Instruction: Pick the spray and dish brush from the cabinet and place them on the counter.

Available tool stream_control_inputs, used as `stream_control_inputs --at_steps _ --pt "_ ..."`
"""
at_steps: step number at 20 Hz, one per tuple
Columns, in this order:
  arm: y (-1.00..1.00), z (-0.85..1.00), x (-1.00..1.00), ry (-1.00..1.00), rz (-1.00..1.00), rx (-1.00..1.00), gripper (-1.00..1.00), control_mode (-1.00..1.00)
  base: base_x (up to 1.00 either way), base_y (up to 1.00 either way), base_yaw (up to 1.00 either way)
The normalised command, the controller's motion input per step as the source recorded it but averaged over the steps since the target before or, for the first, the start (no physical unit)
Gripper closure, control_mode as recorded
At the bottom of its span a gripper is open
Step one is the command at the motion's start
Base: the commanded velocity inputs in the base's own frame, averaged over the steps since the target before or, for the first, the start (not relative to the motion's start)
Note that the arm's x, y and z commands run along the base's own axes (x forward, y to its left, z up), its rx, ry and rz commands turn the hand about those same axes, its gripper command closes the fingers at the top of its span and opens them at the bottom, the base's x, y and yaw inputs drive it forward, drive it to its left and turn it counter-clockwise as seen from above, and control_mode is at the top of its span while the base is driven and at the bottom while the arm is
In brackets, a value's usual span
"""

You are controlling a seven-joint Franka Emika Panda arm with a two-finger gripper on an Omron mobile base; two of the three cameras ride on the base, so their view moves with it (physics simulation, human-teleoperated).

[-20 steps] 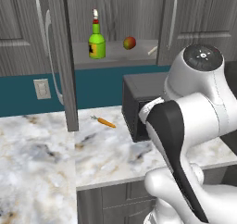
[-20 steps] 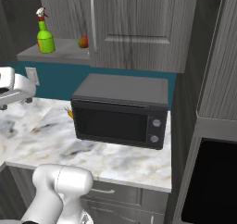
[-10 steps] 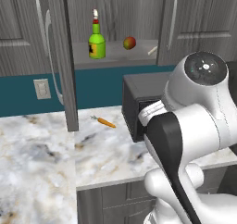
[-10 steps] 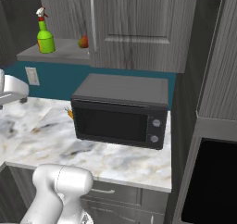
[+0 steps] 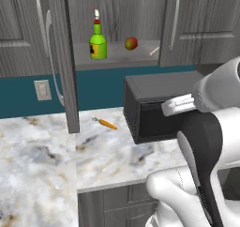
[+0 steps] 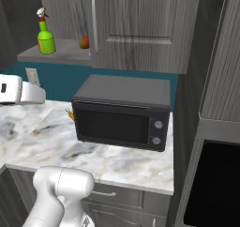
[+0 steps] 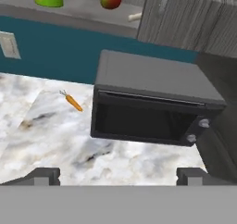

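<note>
Standing upright on the open cabinet (image 5: 56, 57) shelf, the spray (image 5: 97, 42) waits beside an apple (image 5: 131, 43), the dish brush (image 5: 154, 51) lying farther right. The gripper (image 7: 118, 176) hangs empty, fingers spread wide, high over the counter (image 5: 37, 160), so nothing has been picked.

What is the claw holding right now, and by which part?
Nothing is held. The claw is open with its fingertips apart over the counter. The spray and the dish brush sit in the cabinet.
</note>
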Motion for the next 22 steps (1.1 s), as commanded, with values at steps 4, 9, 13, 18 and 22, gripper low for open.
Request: stream_control_inputs --at_steps 4,9,13,18,22 --pt "-0.67 0.00 0.31 0.02 0.00 0.23 -1.00 -1.00 0.00 0.00 0.00" --pt "-0.47 0.02 0.16 0.02 0.00 0.19 -1.00 -1.00 0.00 0.00 0.00" --pt "-0.05 0.00 0.04 0.00 0.02 0.00 -1.00 -1.00 0.00 0.00 0.00" --pt "-0.12 0.07 0.03 -0.10 -0.04 0.00 -1.00 -1.00 0.00 0.00 0.00" --pt "0.12 0.09 0.18 0.01 -0.10 -0.10 -1.00 -1.00 0.00 0.00 0.00"
